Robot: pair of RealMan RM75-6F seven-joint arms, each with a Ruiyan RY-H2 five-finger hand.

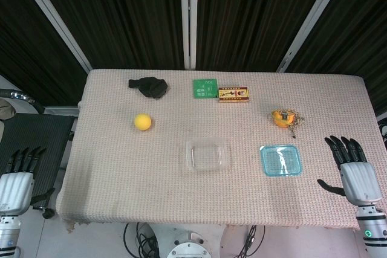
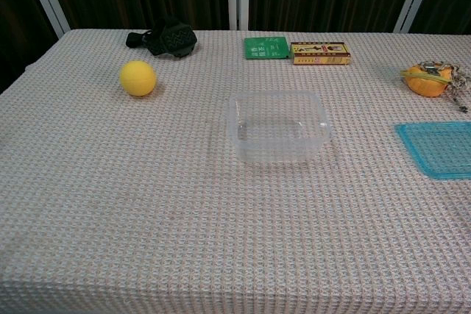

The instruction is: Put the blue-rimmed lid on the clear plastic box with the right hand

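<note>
While the clear plastic box (image 1: 208, 154) is sitting open near the table's (image 1: 109, 197) middle, the blue-rimmed lid (image 1: 281, 161) is lying flat to its right, well apart. Further right, the right hand (image 1: 352, 170) is hovering with fingers spread, holding nothing; the left hand (image 1: 18, 179) is hanging empty off the table's left edge, fingers apart

Table (image 1: 121, 191) under beige waffle-weave cloth, frayed at near edge. Behind: dark ribbed curtain (image 1: 133, 10) crossed by pale metal struts (image 1: 190, 16). Grey floor and black cables (image 1: 142, 237) below table front. Even, diffuse lighting.
</note>
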